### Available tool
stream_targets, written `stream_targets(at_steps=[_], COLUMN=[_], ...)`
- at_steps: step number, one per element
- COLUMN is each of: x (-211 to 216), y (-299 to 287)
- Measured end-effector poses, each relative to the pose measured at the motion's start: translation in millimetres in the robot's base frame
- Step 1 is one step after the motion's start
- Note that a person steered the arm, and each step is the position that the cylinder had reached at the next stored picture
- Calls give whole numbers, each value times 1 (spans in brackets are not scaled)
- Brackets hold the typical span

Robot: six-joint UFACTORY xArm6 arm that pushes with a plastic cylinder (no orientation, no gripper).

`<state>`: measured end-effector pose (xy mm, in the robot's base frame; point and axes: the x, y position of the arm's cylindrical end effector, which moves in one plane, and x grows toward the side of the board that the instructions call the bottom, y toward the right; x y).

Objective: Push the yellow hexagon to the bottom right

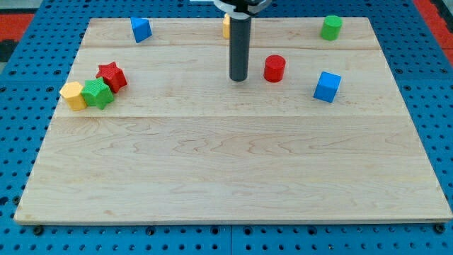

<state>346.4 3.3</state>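
Note:
The yellow hexagon (72,95) lies near the board's left edge, touching a green star (97,93), with a red star (112,76) just behind them. My tip (238,78) stands on the board in the upper middle, far to the right of the yellow hexagon. A red cylinder (274,69) sits just right of my tip, a small gap apart. A yellow block (226,27) at the view's top is mostly hidden behind the rod.
A blue block (141,29) is at the top left. A green cylinder (330,27) is at the top right. A blue cube (327,86) sits right of the red cylinder. The wooden board (233,177) rests on a blue pegboard.

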Motion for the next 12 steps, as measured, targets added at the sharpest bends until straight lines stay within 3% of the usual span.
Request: stream_targets(at_steps=[1, 2, 3, 4, 7, 8, 9, 10, 12], x=[-33, -34, -23, 52, 87, 93, 154, 177, 183], y=[-88, -198, -271, -277, -285, -271, -201, -106, 25])
